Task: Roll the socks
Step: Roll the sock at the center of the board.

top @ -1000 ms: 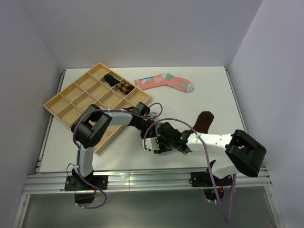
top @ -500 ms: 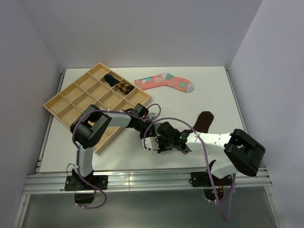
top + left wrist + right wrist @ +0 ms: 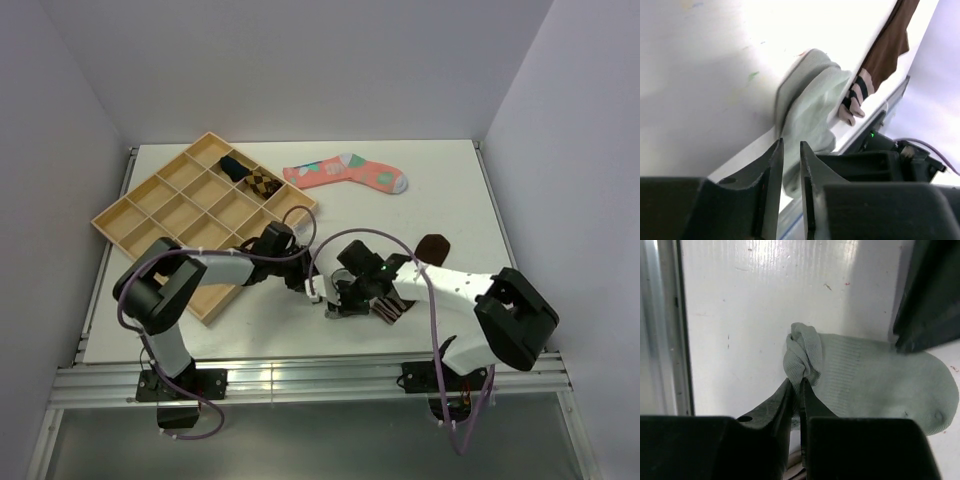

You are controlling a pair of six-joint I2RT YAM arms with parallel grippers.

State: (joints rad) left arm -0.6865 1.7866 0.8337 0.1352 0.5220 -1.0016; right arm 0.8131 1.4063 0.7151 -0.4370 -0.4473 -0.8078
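1. The right gripper (image 3: pixel 797 386) is pinched tight on the bunched end of the grey sock (image 3: pixel 875 385).
2. The left gripper (image 3: pixel 788 147) shows only a narrow slit with grey sock fabric in it.
3. The grey sock lies flat on the table (image 3: pixel 450 190), near the wooden tray (image 3: pixel 170 205), off its near-right edge.
4. The brown sock (image 3: pixel 890 40) lies farther right of the tray, its striped cuff close to the grey one.

Grey sock (image 3: pixel 865 380) bunched at one end; brown striped-cuff sock (image 3: pixel 888 42) close by.
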